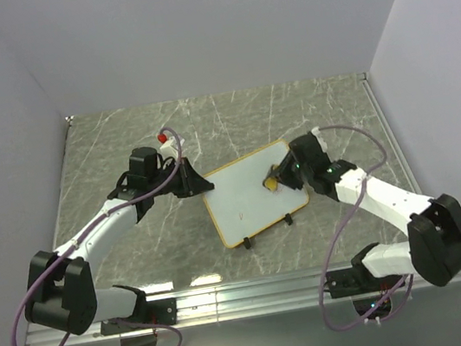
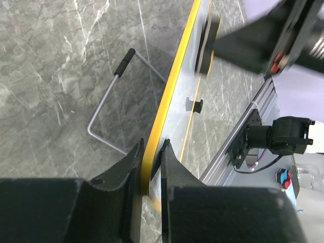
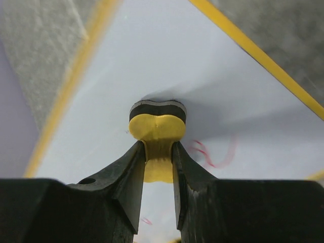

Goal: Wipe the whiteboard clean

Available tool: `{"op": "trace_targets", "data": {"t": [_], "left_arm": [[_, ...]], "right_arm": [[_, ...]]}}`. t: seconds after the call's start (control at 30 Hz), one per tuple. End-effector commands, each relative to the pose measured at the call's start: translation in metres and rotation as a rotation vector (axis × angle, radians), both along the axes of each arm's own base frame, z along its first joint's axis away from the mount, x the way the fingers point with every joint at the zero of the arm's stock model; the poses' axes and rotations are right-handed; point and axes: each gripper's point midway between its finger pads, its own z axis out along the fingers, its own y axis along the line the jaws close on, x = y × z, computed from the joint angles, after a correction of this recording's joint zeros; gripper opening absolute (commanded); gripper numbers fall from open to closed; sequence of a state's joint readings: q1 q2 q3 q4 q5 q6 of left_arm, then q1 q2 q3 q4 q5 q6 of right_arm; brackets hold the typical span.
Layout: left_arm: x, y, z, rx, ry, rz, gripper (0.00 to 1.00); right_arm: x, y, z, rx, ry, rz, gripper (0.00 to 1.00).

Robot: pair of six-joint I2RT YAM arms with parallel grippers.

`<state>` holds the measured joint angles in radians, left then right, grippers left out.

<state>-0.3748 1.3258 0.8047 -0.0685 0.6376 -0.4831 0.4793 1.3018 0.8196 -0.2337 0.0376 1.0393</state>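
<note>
On the grey marble-patterned table (image 1: 120, 138), centre, I log one whiteboard (image 1: 251, 192): white face, thin yellow frame, lying at a slant to the table edges, between the two arms. Two small black feet (image 1: 289, 219) sit on its near long edge. Left gripper (image 1: 200, 185): at the board's far-left corner, with the fingers (image 2: 132, 167) clenched on the yellow frame, one on each side, as the left wrist view shows with the board seen edge-on. That corner is lifted off the table. Right gripper (image 1: 277, 179): over the far-right part of the board, grasping one yellow bone-shaped eraser (image 3: 157, 126) by its narrow waist. The eraser's dark pad faces the white surface and appears to touch it. Red marks (image 3: 212, 154): a few faint strokes on the board just beside the eraser, plus a small speck nearer the fingers in the right wrist view. One bent grey wire stand (image 2: 109, 101) with a black tip folds out from the back of the board, seen from the left wrist only. One small red-topped item (image 1: 162, 137) stands near the left arm's wrist, too small for me to identify. One aluminium rail (image 1: 249, 291) runs along the near edge and carries both arm bases.
</note>
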Motion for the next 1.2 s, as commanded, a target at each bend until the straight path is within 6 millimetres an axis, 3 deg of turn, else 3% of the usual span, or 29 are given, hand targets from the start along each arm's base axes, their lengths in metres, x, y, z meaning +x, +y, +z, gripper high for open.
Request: {"op": "trace_targets", "data": {"t": [0.0, 0.07, 0.1, 0.2, 0.3, 0.47, 0.77, 0.93, 0.97, 1.03, 1.07, 1.13, 1.17], "left_arm": [[-0.003, 0.033, -0.063, 0.254, 0.077, 0.09, 0.0], [-0.003, 0.032, -0.064, 0.254, 0.078, 0.084, 0.0], [-0.003, 0.033, -0.065, 0.257, 0.08, 0.084, 0.0], [-0.003, 0.032, -0.064, 0.254, 0.079, 0.08, 0.0], [-0.003, 0.032, -0.063, 0.252, 0.075, 0.079, 0.0], [-0.003, 0.032, -0.063, 0.252, 0.074, 0.073, 0.0], [-0.003, 0.032, -0.062, 0.256, 0.07, 0.073, 0.0], [-0.003, 0.033, -0.059, 0.256, 0.065, 0.074, 0.0], [-0.003, 0.033, -0.059, 0.258, 0.064, 0.076, 0.0], [-0.004, 0.033, -0.059, 0.259, 0.064, 0.075, 0.0], [-0.004, 0.034, -0.059, 0.26, 0.064, 0.077, 0.0], [-0.003, 0.033, -0.059, 0.259, 0.064, 0.075, 0.0], [-0.004, 0.033, -0.059, 0.259, 0.066, 0.074, 0.0]], "right_arm": [[-0.043, -0.02, -0.044, -0.034, 0.124, -0.014, 0.0], [-0.056, -0.028, -0.049, -0.029, 0.126, -0.025, 0.0], [-0.07, -0.034, -0.064, -0.04, 0.16, -0.024, 0.0], [-0.09, -0.04, -0.078, -0.018, 0.184, -0.031, 0.0], [-0.089, -0.042, -0.075, -0.012, 0.165, -0.041, 0.0], [-0.056, -0.04, -0.043, -0.054, 0.08, -0.041, 0.0], [0.038, -0.026, 0.049, -0.013, -0.088, -0.058, 0.0], [0.045, -0.031, 0.031, -0.044, -0.041, -0.059, 0.0], [0.036, -0.034, 0.011, -0.054, -0.002, -0.059, 0.0], [0.023, -0.037, -0.002, -0.045, 0.018, -0.058, 0.0], [0.008, -0.042, -0.023, -0.053, 0.057, -0.059, 0.0], [-0.007, -0.047, -0.031, -0.037, 0.065, -0.073, 0.0], [-0.023, -0.05, -0.049, -0.042, 0.106, -0.069, 0.0]]}}
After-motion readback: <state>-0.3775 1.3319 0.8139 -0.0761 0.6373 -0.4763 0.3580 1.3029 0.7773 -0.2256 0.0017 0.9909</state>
